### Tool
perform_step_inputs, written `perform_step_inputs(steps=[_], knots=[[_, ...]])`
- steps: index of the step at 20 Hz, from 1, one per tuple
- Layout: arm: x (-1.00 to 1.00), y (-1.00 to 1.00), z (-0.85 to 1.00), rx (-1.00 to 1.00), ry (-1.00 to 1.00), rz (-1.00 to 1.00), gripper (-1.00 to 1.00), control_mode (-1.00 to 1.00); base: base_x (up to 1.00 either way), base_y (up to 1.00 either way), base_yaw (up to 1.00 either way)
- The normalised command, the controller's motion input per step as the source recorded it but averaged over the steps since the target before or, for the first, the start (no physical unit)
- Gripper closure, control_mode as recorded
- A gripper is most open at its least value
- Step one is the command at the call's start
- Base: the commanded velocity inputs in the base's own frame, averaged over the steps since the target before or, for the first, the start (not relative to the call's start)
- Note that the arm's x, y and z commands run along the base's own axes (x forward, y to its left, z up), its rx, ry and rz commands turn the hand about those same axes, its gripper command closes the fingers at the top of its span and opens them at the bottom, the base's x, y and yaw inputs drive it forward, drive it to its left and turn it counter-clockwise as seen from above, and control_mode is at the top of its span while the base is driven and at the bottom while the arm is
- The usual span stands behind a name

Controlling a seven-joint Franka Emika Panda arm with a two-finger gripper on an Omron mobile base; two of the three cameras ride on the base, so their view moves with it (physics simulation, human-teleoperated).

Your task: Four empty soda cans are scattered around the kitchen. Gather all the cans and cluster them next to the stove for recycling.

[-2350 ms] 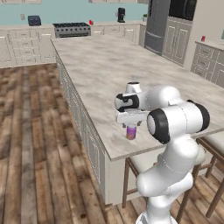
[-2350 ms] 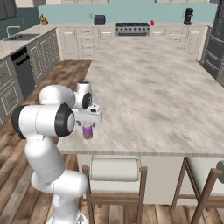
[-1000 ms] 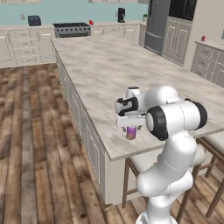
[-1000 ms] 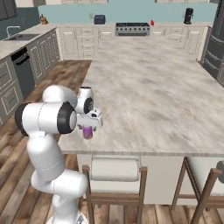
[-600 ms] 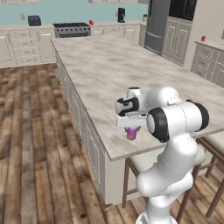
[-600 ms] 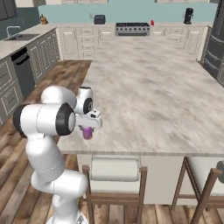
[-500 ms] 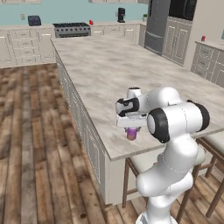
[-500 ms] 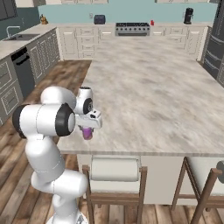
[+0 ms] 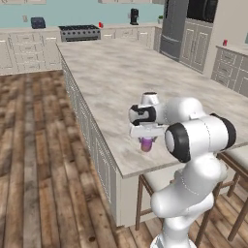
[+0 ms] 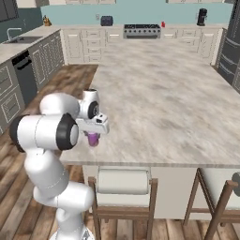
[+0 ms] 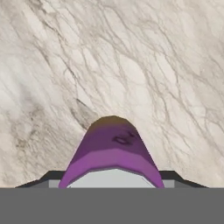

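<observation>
A purple soda can [image 9: 146, 144] with a pale top is held just above the island counter, near its front-left edge. My gripper [image 9: 146, 139] points down over it and is shut on the can, one finger on each side. The right base view shows the same can [image 10: 93, 139] under the gripper [image 10: 93, 135]. In the hand view the can [image 11: 113, 146] sits between the fingertips of the gripper [image 11: 112, 179]. The stove [image 9: 80, 32] is at the far wall, also the stove [image 10: 142, 31], with a red soda can [image 9: 100, 25] beside it on its right. Another red can [image 9: 225, 42] stands on the right-hand counter.
Bar stools [image 10: 123, 183] stand under the island's near edge. A grey fridge [image 9: 174, 26] rises at the far right. A coffee maker [image 9: 134, 16] and a toaster [image 9: 38, 22] sit on the back counter. Wood floor [image 9: 34, 145] lies left of the island.
The fingers have closed in on the purple can, which stood free between them a second ago. The arm has since begun to rise, lifting the can a little.
</observation>
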Motion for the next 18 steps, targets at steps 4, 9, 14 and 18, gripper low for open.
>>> perform_step_inputs(steps=[4,9,14,18], knots=[[-0.2,-0.04,0.77,0.0,0.01,0.0,1.0,-1.0,0.0,0.0,0.0],[-0.43,0.0,0.57,0.0,0.03,0.0,1.0,-1.0,0.0,0.0,0.0],[-0.67,0.0,0.24,0.0,0.01,0.04,1.0,-1.0,0.0,0.0,0.0],[-0.54,-0.01,0.22,0.0,0.0,0.02,1.0,-1.0,0.0,0.0,0.0]])
